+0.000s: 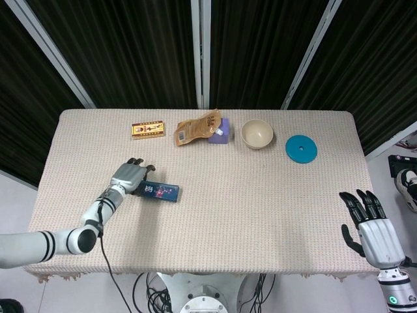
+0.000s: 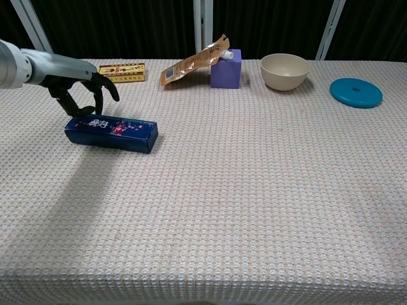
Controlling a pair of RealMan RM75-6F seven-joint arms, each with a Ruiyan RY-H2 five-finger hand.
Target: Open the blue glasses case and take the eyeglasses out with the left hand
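The blue glasses case (image 2: 112, 133) is seen lying flat and closed on the table (image 2: 254, 190), so nothing is judged done: opening and lifting the eyeglasses out remain. The left hand (image 2: 79, 92) is arched over the case's left end, fingers (image 2: 95, 108) curled, touching its end; a firm hold cannot be told. The right hand (image 1: 370, 228) is held off the table, fingers spread, empty

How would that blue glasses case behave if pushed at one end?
The blue glasses case lies flat, long and box-shaped, so it would probably pivot or slide rather than roll or tip. Its straight edges suggest it is stiff. The woven tablecloth likely adds drag.
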